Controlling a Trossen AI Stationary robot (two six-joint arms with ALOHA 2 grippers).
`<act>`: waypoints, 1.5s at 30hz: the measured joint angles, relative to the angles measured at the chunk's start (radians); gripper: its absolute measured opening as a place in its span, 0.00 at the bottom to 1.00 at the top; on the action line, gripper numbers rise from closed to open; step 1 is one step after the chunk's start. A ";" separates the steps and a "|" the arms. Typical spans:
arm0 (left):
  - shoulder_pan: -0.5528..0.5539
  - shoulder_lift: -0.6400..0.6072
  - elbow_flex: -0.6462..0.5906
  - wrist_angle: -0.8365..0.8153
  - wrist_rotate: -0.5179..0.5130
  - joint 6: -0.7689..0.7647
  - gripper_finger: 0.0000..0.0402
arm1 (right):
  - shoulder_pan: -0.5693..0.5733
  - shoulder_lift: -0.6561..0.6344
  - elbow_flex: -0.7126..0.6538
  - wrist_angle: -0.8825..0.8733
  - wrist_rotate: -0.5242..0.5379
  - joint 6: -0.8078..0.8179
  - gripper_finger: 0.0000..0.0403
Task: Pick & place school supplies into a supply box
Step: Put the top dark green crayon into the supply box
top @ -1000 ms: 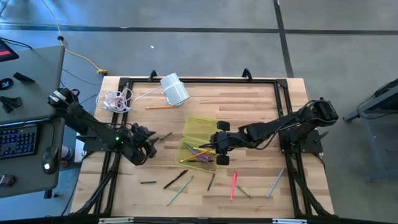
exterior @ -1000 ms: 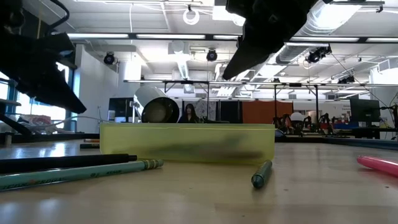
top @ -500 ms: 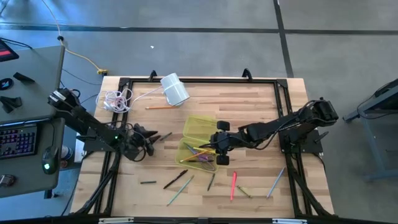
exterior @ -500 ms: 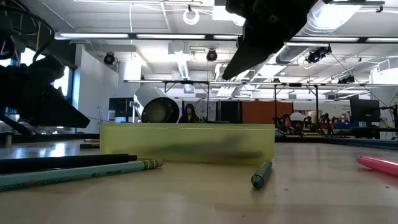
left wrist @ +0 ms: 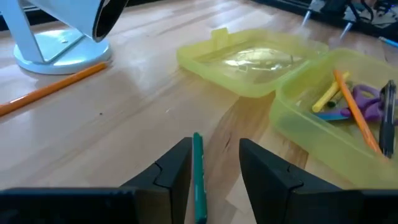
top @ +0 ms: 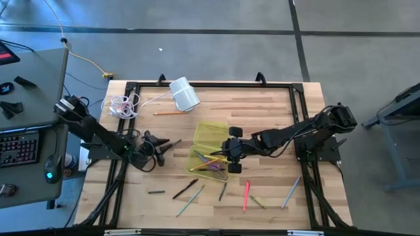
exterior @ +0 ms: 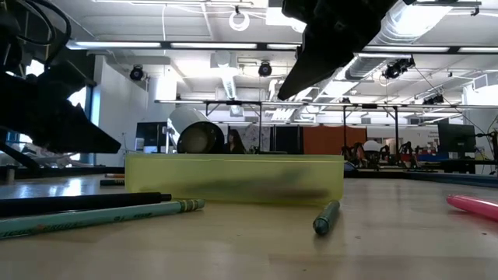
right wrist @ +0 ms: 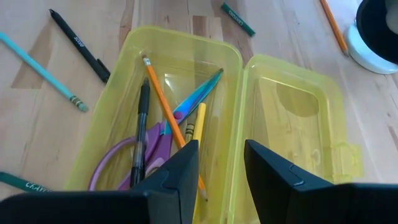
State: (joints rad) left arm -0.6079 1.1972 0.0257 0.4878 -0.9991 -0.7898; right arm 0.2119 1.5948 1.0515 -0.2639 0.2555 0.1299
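The supply box, translucent yellow-green, lies open: its base (top: 209,162) rests on the table with the hinged lid (top: 211,133) flat beside it. Inside the base (right wrist: 124,155) I see an orange pencil (right wrist: 166,112), a black pen (right wrist: 142,130), a yellow pencil (right wrist: 198,124) and purple-and-teal scissors (right wrist: 186,106). My right gripper (right wrist: 221,149) hovers open above the base (top: 221,157). My left gripper (top: 157,142) is low over the table, left of the box, open, with its fingers on either side of a green pencil (left wrist: 198,180) that lies flat on the wood (top: 174,142).
Loose pens and pencils lie near the front edge: black (top: 185,189), teal (top: 190,200), green (top: 223,191), pink (top: 247,195), blue (top: 291,192). A white cylinder (top: 184,94), an orange pencil (top: 172,113) and a coiled white cord (top: 123,105) sit toward the far left.
My left gripper has lowered slightly and turned, and now straddles the pencil. My right gripper has stayed above the box.
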 joint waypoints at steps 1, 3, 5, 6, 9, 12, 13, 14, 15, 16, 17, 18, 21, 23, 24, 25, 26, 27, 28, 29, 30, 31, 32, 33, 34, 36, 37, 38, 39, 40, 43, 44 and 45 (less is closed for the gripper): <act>0.000 0.020 0.005 0.013 -0.002 0.000 0.42 | 0.000 0.000 0.000 0.000 0.000 0.000 0.28; 0.000 0.067 0.007 0.042 -0.002 0.000 0.42 | 0.000 0.000 0.000 0.001 0.000 0.000 0.28; 0.000 0.119 0.007 0.078 -0.003 -0.005 0.42 | 0.000 0.000 0.000 0.004 0.000 0.000 0.28; 0.000 0.142 0.007 0.094 -0.003 -0.008 0.42 | 0.000 0.000 0.000 0.006 0.000 0.000 0.28; 0.000 0.201 0.008 0.150 0.005 -0.011 0.42 | 0.000 0.000 0.000 0.007 0.000 0.000 0.28; 0.000 0.263 0.010 0.170 -0.012 -0.021 0.42 | 0.000 0.000 0.000 0.008 0.000 0.000 0.28; 0.002 0.283 0.010 0.170 -0.024 -0.035 0.42 | -0.001 0.000 0.000 0.009 -0.001 0.000 0.28; 0.011 0.304 0.010 0.172 -0.028 -0.053 0.42 | -0.001 0.000 0.000 0.011 -0.001 -0.002 0.28; 0.024 0.324 0.010 0.176 -0.019 -0.071 0.42 | -0.001 0.000 0.000 0.012 -0.001 -0.005 0.28; 0.040 0.341 0.010 0.182 0.001 -0.080 0.42 | -0.001 0.000 0.000 0.012 -0.001 -0.007 0.28; 0.058 0.359 0.010 0.195 0.023 -0.083 0.42 | -0.001 0.000 0.000 0.012 -0.001 -0.007 0.28; 0.079 0.379 0.011 0.217 0.046 -0.081 0.42 | -0.002 0.000 0.000 0.012 -0.001 -0.007 0.28; 0.139 0.442 0.028 0.288 0.100 -0.040 0.42 | -0.002 0.000 0.000 0.012 -0.001 -0.011 0.28; 0.172 0.480 0.048 0.335 0.123 0.011 0.42 | -0.002 0.000 0.000 0.012 -0.001 -0.019 0.28; 0.187 0.500 0.059 0.353 0.130 0.035 0.42 | -0.002 0.000 0.000 0.012 -0.001 -0.022 0.28; 0.203 0.523 0.074 0.365 0.134 0.053 0.42 | -0.002 0.000 0.000 0.012 -0.001 -0.025 0.28; 0.219 0.546 0.091 0.370 0.134 0.067 0.42 | -0.002 0.000 0.000 0.012 -0.001 -0.026 0.28; 0.233 0.563 0.103 0.378 0.137 0.080 0.42 | -0.002 0.000 0.000 0.012 -0.001 -0.026 0.28; 0.249 0.584 0.116 0.387 0.146 0.088 0.42 | -0.002 0.000 0.000 0.011 -0.001 -0.026 0.28; 0.262 0.610 0.129 0.396 0.154 0.090 0.42 | -0.002 0.000 0.000 0.010 -0.001 -0.026 0.28; 0.275 0.635 0.143 0.413 0.158 0.089 0.42 | -0.002 0.000 0.000 0.011 -0.001 -0.026 0.28; 0.281 0.657 0.155 0.427 0.160 0.086 0.42 | -0.002 0.000 0.000 0.011 -0.001 -0.026 0.28; 0.282 0.681 0.167 0.439 0.160 0.075 0.42 | -0.002 0.000 0.000 0.009 -0.001 -0.026 0.28; 0.280 0.706 0.181 0.448 0.147 0.064 0.42 | -0.002 0.000 0.000 0.008 -0.001 -0.026 0.28; 0.278 0.731 0.194 0.457 0.127 0.056 0.42 | -0.002 0.000 0.000 0.007 -0.001 -0.026 0.28; 0.258 0.769 0.200 0.467 0.097 0.040 0.42 | -0.002 0.000 0.000 0.006 -0.001 -0.029 0.28; 0.248 0.783 0.200 0.461 0.080 0.038 0.42 | -0.002 0.000 0.000 0.005 -0.001 -0.031 0.28; 0.233 0.793 0.194 0.456 0.064 0.034 0.42 | -0.002 0.000 0.000 0.004 -0.001 -0.034 0.28; 0.217 0.798 0.185 0.452 0.052 0.024 0.42 | -0.002 0.000 0.000 0.002 -0.002 -0.034 0.28; 0.202 0.798 0.175 0.452 0.042 0.008 0.42 | -0.002 0.000 0.000 0.001 -0.004 -0.034 0.28; 0.157 0.787 0.139 0.448 0.014 -0.013 0.42 | -0.002 0.000 0.000 0.000 -0.004 -0.053 0.28; 0.144 0.780 0.127 0.447 0.012 -0.028 0.42 | -0.002 0.000 0.000 -0.001 -0.004 -0.063 0.28; 0.133 0.778 0.120 0.444 0.001 -0.033 0.42 | -0.002 0.000 0.000 -0.001 -0.004 -0.068 0.28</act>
State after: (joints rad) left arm -0.4753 1.9755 0.1453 0.9315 -0.9978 -0.8226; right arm 0.2104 1.5948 1.0515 -0.2646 0.2518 0.0616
